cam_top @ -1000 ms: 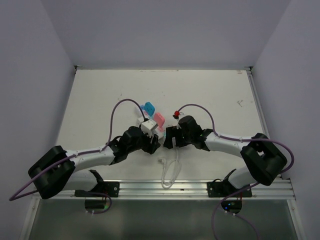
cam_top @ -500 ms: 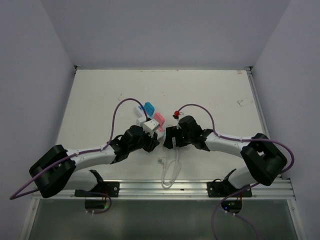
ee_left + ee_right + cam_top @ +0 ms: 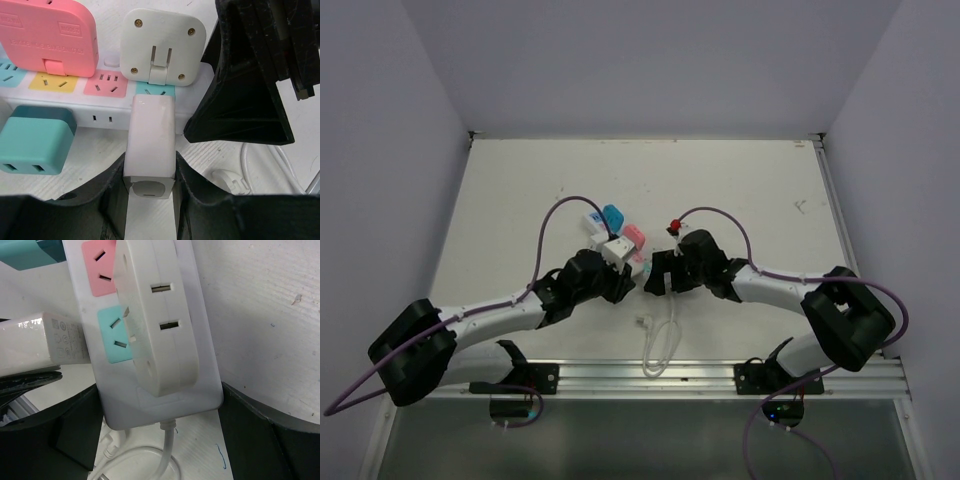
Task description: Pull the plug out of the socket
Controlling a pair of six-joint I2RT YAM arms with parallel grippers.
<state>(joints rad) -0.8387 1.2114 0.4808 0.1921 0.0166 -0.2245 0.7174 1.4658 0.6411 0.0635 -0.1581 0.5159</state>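
Observation:
The socket (image 3: 107,117) is a long white strip with teal, yellow and pink outlet faces. A pink adapter (image 3: 47,37), a white square adapter (image 3: 162,45) and a teal adapter (image 3: 35,145) sit on or beside it. My left gripper (image 3: 150,170) is shut on a white rectangular plug (image 3: 150,140), whose far end meets the strip at the teal outlet; its prongs are hidden. My right gripper (image 3: 160,405) is shut across the strip's cord end (image 3: 165,395). In the top view both grippers, left (image 3: 623,277) and right (image 3: 653,272), meet at the strip (image 3: 596,226).
The strip's thin white cord (image 3: 167,450) loops on the table toward the near edge (image 3: 660,345). The right gripper's black finger (image 3: 245,90) stands just right of the white plug. Purple cables arch over both arms. Walls close in the table on three sides.
The left gripper has risen slightly and the arm's elbow has swung out to the left. The strip with its adapters has shifted slightly up and left. The right arm has barely moved.

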